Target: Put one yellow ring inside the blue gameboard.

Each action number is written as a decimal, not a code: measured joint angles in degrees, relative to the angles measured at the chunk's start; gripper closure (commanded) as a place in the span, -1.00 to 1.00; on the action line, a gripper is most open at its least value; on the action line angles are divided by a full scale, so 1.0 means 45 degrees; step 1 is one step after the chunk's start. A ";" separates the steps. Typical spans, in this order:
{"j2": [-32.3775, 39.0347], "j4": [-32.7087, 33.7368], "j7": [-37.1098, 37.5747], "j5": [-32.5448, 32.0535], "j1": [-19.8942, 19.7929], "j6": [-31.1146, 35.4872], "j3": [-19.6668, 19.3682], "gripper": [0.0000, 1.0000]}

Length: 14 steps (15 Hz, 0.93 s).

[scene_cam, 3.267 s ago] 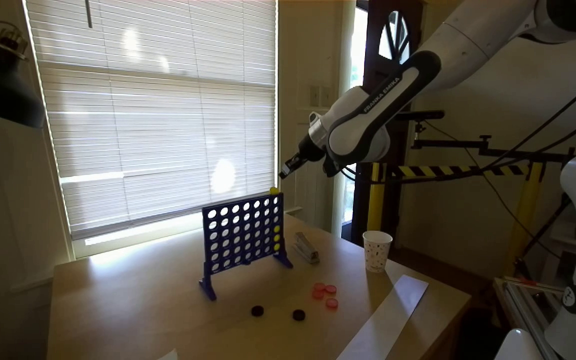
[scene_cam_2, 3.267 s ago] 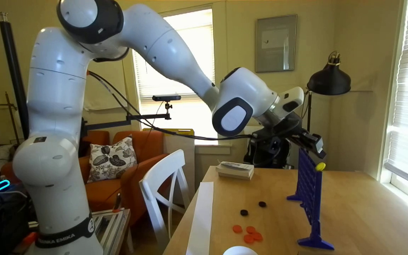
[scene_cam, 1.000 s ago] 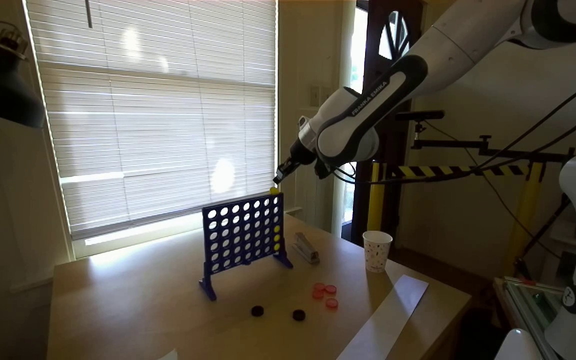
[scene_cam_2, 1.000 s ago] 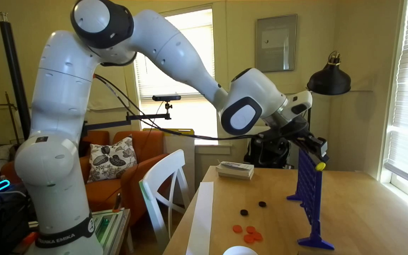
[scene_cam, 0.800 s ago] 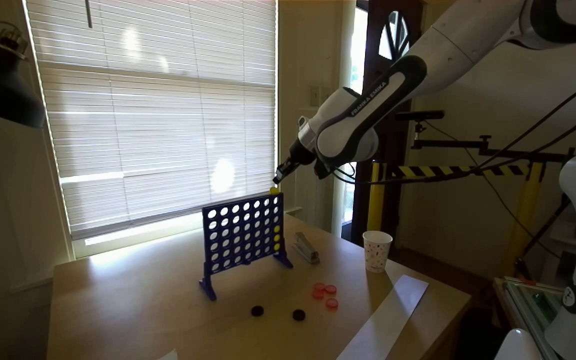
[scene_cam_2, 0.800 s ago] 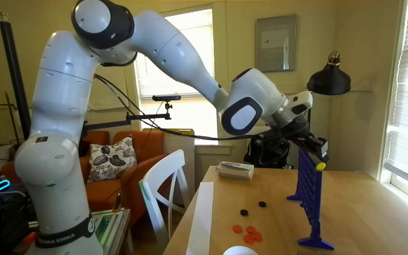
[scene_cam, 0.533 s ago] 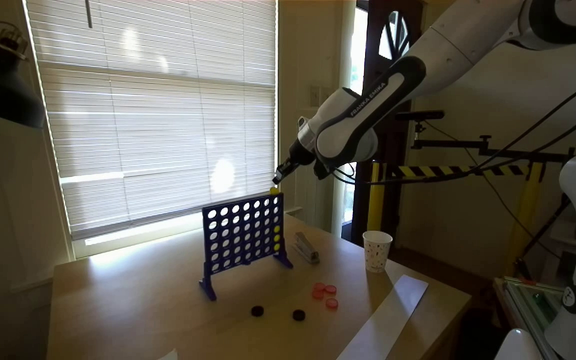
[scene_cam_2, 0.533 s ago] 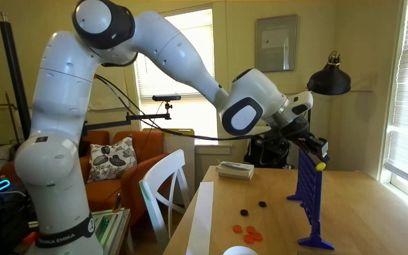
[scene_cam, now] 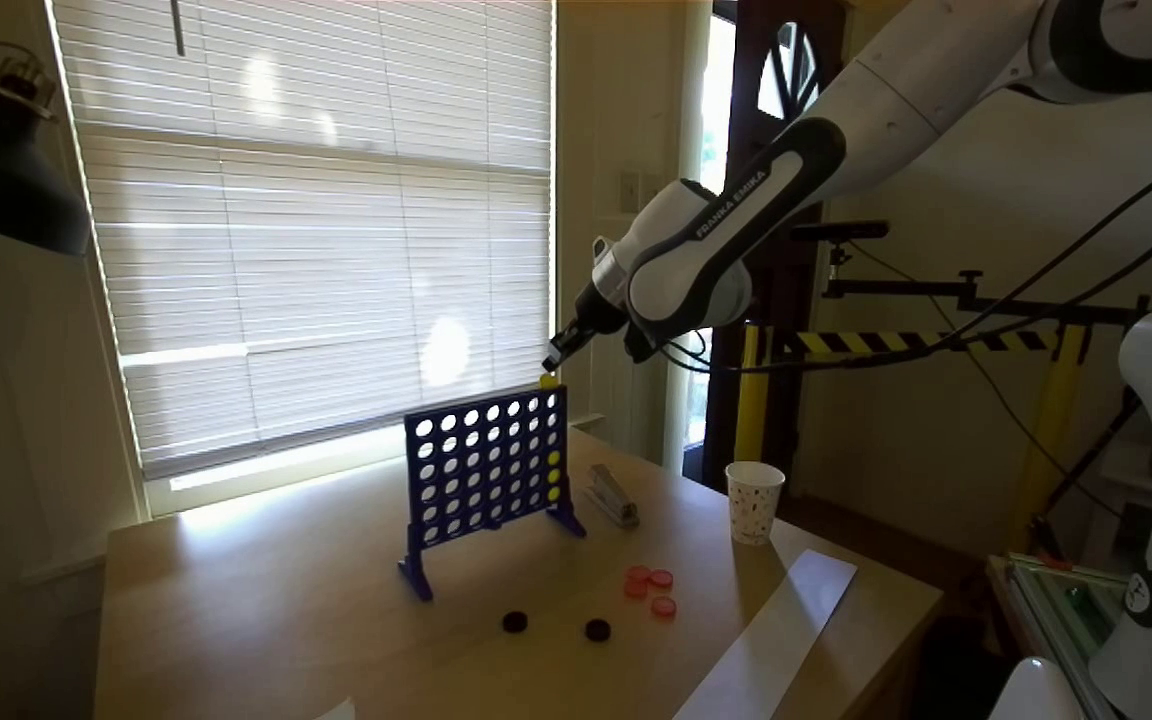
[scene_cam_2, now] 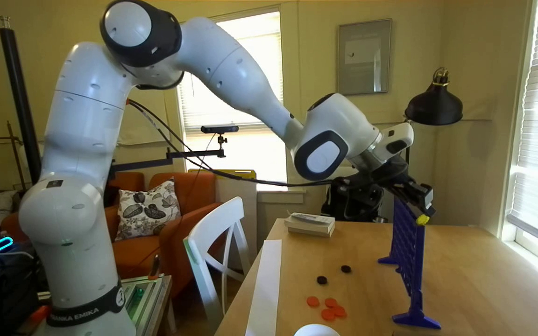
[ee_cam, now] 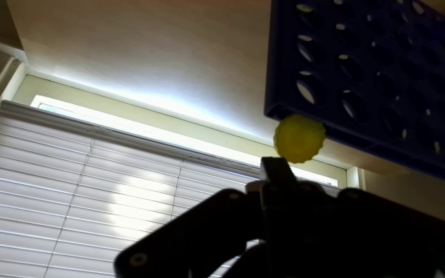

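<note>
The yellow ring perches at the top of the board, above its end column. We hold our gripper, fingers pressed together, just above it.

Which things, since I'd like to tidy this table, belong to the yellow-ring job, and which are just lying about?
For the job:
blue gameboard
yellow ring, at the board's top edge
gripper

Lying about:
four red tokens
two black tokens
stapler
paper cup
white strip
small stack, maybe books
</note>
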 measured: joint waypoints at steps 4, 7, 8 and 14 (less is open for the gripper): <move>0.0008 0.0008 0.0000 0.0000 -0.0001 0.0000 0.0030 1.00; 0.0009 0.0008 0.0000 0.0000 -0.0001 0.0000 0.0030 1.00; 0.0009 0.0008 0.0000 0.0000 -0.0002 0.0000 0.0030 1.00; 0.0010 0.0008 0.0000 0.0000 -0.0026 -0.0001 0.0132 1.00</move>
